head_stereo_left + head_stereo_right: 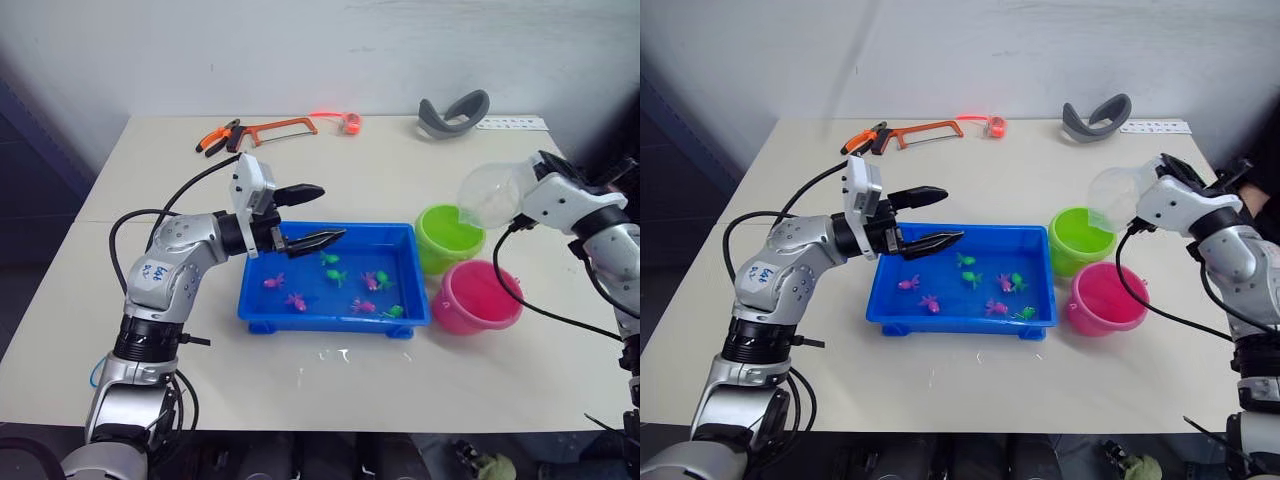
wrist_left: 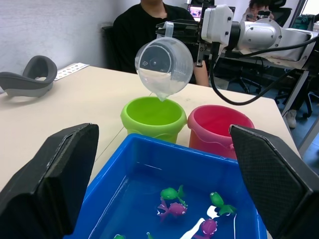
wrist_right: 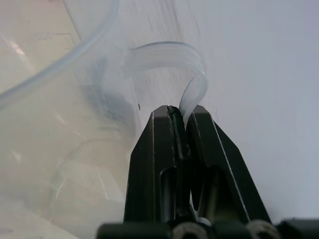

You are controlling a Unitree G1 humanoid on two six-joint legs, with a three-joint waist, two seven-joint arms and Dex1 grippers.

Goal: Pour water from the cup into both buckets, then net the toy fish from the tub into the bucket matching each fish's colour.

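Right gripper point(image 3: 180, 115) jaws clamped on the handle of the clear cup point(image 1: 492, 195), tipped mouth-down over the green bucket point(image 1: 447, 237); possibly a thin trickle at the lip; pink bucket point(image 1: 476, 297) just beside; left gripper point(image 1: 318, 214) jaws wide above the blue tub point(image 1: 300, 316) holding the toy fish point(image 1: 335, 275) on the bench point(image 1: 400, 170).

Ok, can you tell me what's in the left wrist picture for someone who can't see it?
A robot end effector tips a clear cup over a lime green bucket, with a pink bucket beside it. In front, a blue tub of water holds tiny green and pink toy fish.
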